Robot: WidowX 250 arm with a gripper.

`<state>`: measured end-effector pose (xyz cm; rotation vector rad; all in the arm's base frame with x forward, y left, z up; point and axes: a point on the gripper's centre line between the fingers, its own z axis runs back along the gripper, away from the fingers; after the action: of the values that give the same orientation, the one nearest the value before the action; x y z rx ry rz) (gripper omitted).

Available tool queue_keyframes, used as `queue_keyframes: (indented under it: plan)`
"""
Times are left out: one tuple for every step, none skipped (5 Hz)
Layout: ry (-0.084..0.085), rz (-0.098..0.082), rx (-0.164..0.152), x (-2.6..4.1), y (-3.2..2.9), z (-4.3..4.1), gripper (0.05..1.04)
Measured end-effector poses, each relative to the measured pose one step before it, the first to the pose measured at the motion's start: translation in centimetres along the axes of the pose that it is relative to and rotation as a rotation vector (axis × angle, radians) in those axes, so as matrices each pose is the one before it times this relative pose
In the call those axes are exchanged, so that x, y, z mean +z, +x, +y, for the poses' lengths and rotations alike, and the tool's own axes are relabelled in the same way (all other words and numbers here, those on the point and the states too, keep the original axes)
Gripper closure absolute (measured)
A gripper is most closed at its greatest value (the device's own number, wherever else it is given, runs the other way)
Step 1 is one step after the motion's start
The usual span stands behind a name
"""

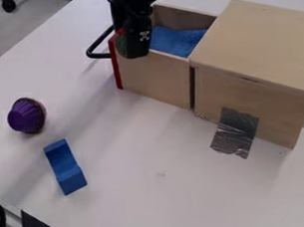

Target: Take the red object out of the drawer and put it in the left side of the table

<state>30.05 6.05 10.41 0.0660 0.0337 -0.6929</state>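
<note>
Camera view shows us the gripper (134, 48) at the drawer (153, 80), but its opening and hold we cannot tell.

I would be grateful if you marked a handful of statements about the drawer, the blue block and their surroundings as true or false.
1. The drawer is pulled open. True.
2. The blue block lies inside the drawer. False: the blue block lies on the table.
3. Blue cloth is inside the drawer. True.
4. The hand is above the purple toy. False: the hand is at the drawer's handle end.
5. Tape runs from the wooden box onto the table. True.
</note>
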Motion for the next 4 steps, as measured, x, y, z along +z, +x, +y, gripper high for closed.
queue_keyframes:
  plan:
    - [-0.0224,-0.0025,-0.0069,-0.783,-1.055,-0.727,0.316]
    - [0.0040,-0.0075,0.0101,0.144,-1.234,-0.470,0.316]
    - [-0.0074,0.0106,-0.0005,-0.426,-1.206,-1.254,0.316]
    - [-0.0054,-0.0068,0.0009,0.239,-1.493,-0.966,0.316]
